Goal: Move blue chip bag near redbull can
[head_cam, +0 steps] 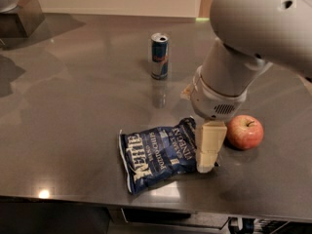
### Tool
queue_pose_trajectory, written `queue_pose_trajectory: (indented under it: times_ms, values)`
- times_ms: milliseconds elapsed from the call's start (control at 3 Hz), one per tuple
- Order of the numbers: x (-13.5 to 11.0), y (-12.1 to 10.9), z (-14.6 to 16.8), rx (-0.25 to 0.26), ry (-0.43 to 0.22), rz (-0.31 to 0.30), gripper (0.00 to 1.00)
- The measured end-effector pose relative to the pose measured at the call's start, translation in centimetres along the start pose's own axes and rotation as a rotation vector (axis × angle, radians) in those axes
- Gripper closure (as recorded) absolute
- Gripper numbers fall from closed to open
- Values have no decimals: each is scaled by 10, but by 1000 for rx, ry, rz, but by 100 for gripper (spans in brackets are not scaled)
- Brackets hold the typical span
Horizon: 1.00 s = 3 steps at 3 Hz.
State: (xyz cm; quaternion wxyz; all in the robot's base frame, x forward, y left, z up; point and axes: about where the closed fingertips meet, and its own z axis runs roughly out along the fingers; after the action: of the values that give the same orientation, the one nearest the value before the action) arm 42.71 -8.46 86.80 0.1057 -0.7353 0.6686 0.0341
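The blue chip bag [156, 155] on the worktop [73, 106] carries large white "Kettle" lettering running sideways. Smaller white lines beside it seem to read "potato chips" and "salt & vinegar". The redbull can [159, 56], at the bag's 12 o'clock, shows a red logo with illegible words. The end effector [207, 155] stands at the bag's 3 o'clock edge.

Bulky pale grey arm [258, 23], rounded wrist [214, 99] with vent grille, cream blocky pincer [205, 165] right of centre
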Motion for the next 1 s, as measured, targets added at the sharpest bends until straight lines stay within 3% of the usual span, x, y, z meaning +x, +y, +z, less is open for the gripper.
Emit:
queue_pose_trajectory:
  times_ms: [333,1000]
  values:
    - [-2,10,18,-42,17,-30,0]
    - [0,19,34,-78,37,-53,41]
